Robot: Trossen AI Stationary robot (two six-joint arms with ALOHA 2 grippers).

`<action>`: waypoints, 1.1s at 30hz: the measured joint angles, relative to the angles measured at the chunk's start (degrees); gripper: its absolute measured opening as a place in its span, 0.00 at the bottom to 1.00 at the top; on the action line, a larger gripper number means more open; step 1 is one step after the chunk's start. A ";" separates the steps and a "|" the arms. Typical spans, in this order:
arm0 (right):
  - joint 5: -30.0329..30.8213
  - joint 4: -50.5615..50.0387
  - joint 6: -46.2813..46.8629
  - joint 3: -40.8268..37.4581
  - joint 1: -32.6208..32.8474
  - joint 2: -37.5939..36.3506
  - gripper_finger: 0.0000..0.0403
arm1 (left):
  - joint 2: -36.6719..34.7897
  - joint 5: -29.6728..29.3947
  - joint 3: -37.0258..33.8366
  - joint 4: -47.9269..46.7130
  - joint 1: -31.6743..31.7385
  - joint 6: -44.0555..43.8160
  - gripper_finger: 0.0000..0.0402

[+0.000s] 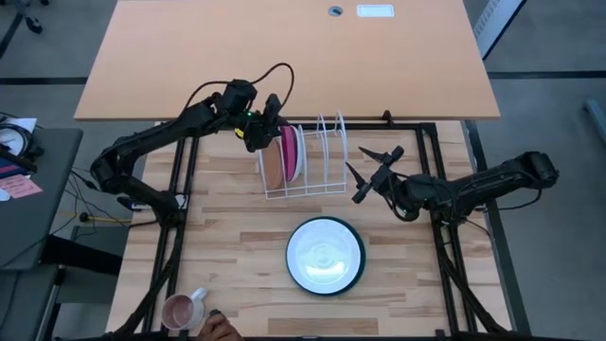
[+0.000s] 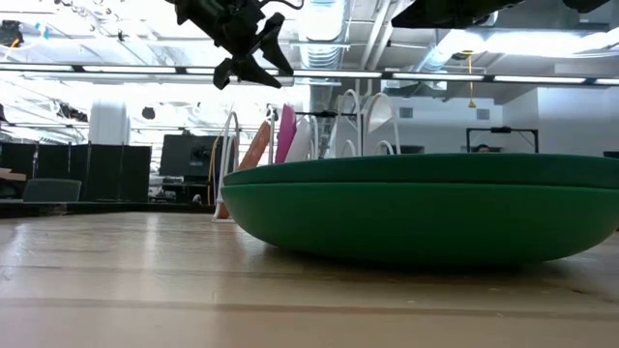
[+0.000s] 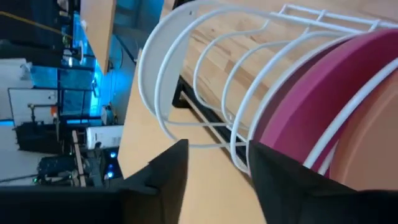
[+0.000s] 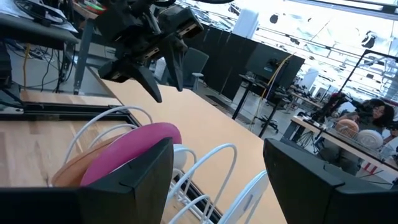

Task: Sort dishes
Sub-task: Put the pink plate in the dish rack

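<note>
Our left gripper (image 1: 268, 121) hangs empty, fingers parted, just above the racked orange-brown plate (image 1: 272, 163) and magenta plate (image 1: 289, 152); next we judge the open right gripper (image 1: 367, 170) must fetch the white-on-green stack (image 1: 325, 256) on the table.

Bright overhead glare; blurred foreground

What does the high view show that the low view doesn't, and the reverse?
Only the high view: the white plate lying inside the green plate, and the mug. Only the low view: the room behind the table. Both: the rack holding the orange plate and pink plate, with the left gripper above them.
</note>
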 joint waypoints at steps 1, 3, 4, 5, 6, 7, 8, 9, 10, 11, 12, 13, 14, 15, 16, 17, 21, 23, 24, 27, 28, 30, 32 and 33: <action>0.00 0.03 0.03 0.00 0.00 0.00 0.63 | 0.07 0.47 0.00 -0.10 -0.02 0.23 0.37; 0.00 0.01 0.04 0.00 -0.02 0.00 0.63 | 0.77 0.89 0.00 0.53 -0.02 0.49 0.31; 0.00 0.01 0.04 0.00 0.00 0.00 0.63 | 1.04 0.93 -0.02 0.41 0.01 0.55 0.28; 0.00 -0.01 0.04 0.00 0.00 0.00 0.63 | 1.38 0.97 -0.08 0.11 0.17 0.57 0.26; 0.00 0.03 0.04 0.00 0.00 0.00 0.63 | 1.98 0.97 -0.09 0.44 0.28 0.59 0.23; 0.00 0.03 0.04 0.00 -0.02 0.00 0.63 | 2.65 0.88 -0.05 0.97 0.34 0.81 0.21; 0.00 0.00 0.04 0.00 -0.01 0.00 0.63 | 3.31 0.54 -0.04 0.92 0.47 1.04 0.19; 0.00 -0.03 0.03 0.00 0.00 0.00 0.63 | 4.09 -0.40 -0.04 0.71 0.57 1.15 0.16; 0.00 -0.01 0.04 0.00 0.01 0.00 0.63 | 4.77 -1.18 -0.04 0.64 0.57 1.17 0.14; 0.00 -0.01 0.04 0.00 0.05 0.00 0.63 | 5.28 -1.87 -0.07 0.63 0.57 1.18 0.12; 0.00 -0.01 0.02 0.00 0.07 0.00 0.63 | 5.72 -2.09 -0.09 0.73 0.57 1.18 0.10; 0.00 -0.07 0.03 0.00 0.04 0.00 0.63 | 6.06 -2.07 -0.09 1.18 0.57 1.18 0.08; 0.00 -0.19 0.02 0.00 0.07 0.00 0.63 | 6.37 -2.08 -0.09 1.62 0.57 1.18 0.06; 0.00 -0.25 0.02 0.00 0.05 0.00 0.63 | 6.61 -2.06 -0.09 1.71 0.57 1.18 0.05; 0.00 -0.32 0.02 0.00 0.06 0.00 0.63 | 6.73 -2.09 -0.09 1.50 0.57 1.18 0.03; 0.02 -0.47 0.02 0.00 0.04 0.00 0.63 | 6.95 -2.08 -0.09 1.43 0.56 1.18 0.02; 0.02 -0.78 0.00 0.00 0.04 0.00 0.63 | 7.59 -1.78 -0.04 1.53 0.50 0.99 0.01; 0.01 -0.90 0.00 0.00 0.03 0.00 0.63 | 8.33 -1.45 0.00 1.96 0.50 0.83 0.01; 0.01 -0.97 -0.01 0.00 -0.01 0.01 0.63 | 8.54 -1.16 0.00 1.81 0.50 0.83 0.01; 0.02 -1.02 0.00 0.02 -0.02 0.02 0.63 | 9.46 -0.91 0.02 1.93 0.24 0.16 0.00; 0.02 -1.15 -0.02 0.02 -0.02 0.02 0.63 | 9.53 -0.95 0.02 2.11 0.21 -0.04 0.00; 0.02 -1.24 -0.01 0.02 0.00 0.02 0.63 | 9.55 -1.07 0.02 2.55 0.05 -0.19 0.00; 0.04 -1.21 0.00 0.02 0.02 0.02 0.63 | 9.61 -0.57 0.00 3.61 -0.25 -0.91 0.00; 0.02 -1.20 0.00 0.02 0.02 0.02 0.63 | 9.64 -0.34 0.00 4.34 -0.39 -1.06 0.00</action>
